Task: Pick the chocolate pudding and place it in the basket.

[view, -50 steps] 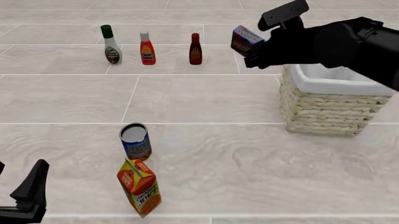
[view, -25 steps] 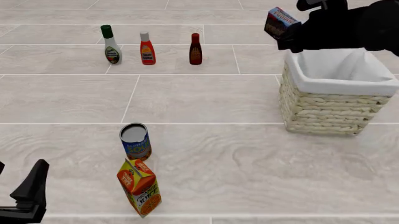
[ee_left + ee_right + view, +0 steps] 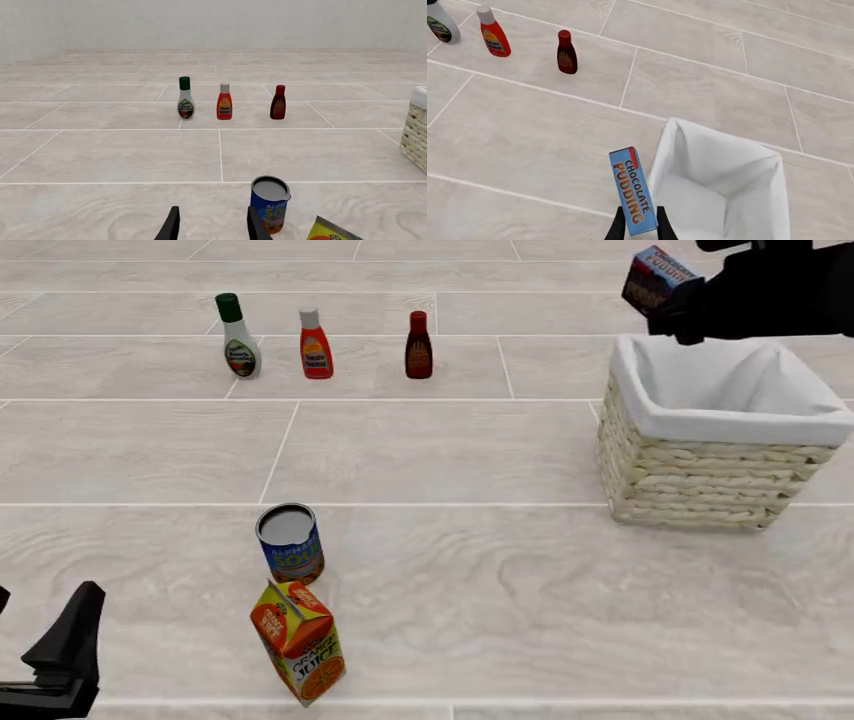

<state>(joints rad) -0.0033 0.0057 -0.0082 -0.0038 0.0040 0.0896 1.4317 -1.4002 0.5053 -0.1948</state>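
Observation:
My right gripper (image 3: 681, 302) is shut on the chocolate pudding (image 3: 657, 278), a small box with a blue top, and holds it high over the far left rim of the basket (image 3: 694, 475). In the right wrist view the pudding box (image 3: 633, 191) sits between my fingertips (image 3: 619, 225), just beside the basket's white cloth lining (image 3: 720, 185). My left gripper (image 3: 54, 660) is open and empty at the near left edge; its fingers (image 3: 170, 226) show in the left wrist view.
A blue-labelled can (image 3: 290, 543) and an orange juice carton (image 3: 299, 639) stand near the front left. Three bottles stand in a row at the back: white dressing (image 3: 239, 337), orange sauce (image 3: 315, 344), dark red sauce (image 3: 419, 345).
My right gripper has carried the pudding box to the right and upward, from left of the basket to above its far left rim. The left arm has not moved.

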